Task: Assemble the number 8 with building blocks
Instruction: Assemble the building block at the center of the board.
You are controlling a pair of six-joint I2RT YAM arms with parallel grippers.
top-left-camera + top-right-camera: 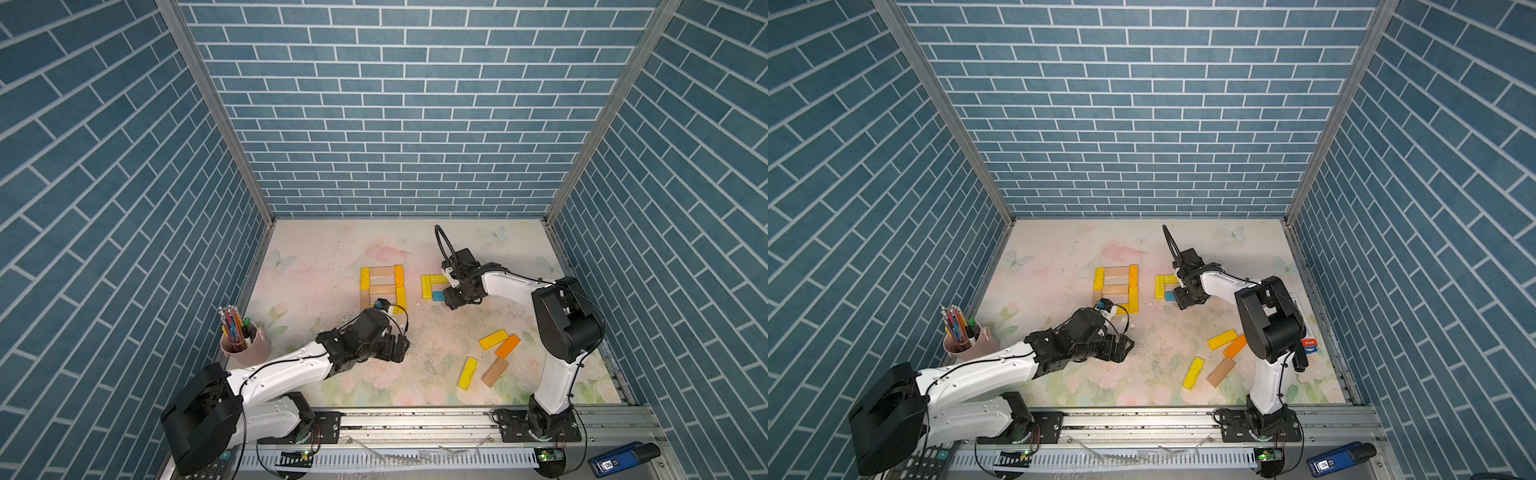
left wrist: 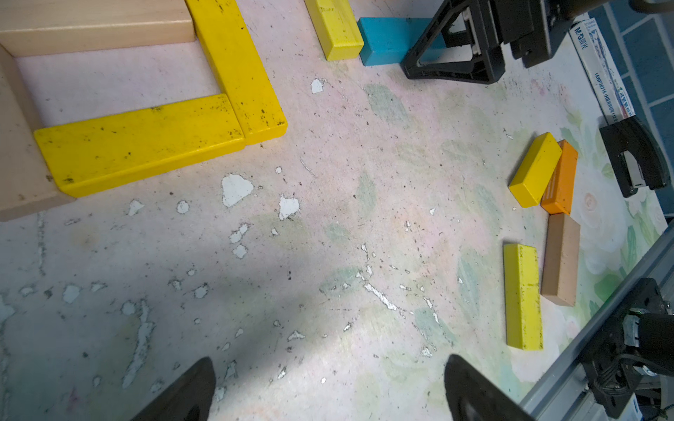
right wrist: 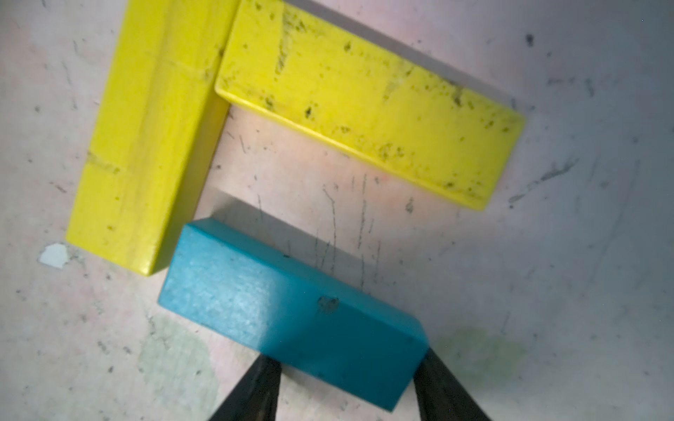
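You have fourteen building blocks (image 1: 381,271) in view: seven yellow blocks (image 1: 493,339), four tan blocks (image 1: 495,372), two orange blocks (image 1: 508,346) and one teal-blue block (image 3: 291,313). Seven of them sit joined in one figure, three form a second group, and four lie loose. You also have two robot arms (image 1: 282,370) and one pink cup (image 1: 249,351) of pens, bunched too tightly to count.

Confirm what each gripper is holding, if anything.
The right gripper is partly open at one end of the teal block, not holding it. The left gripper is open, holding nothing.
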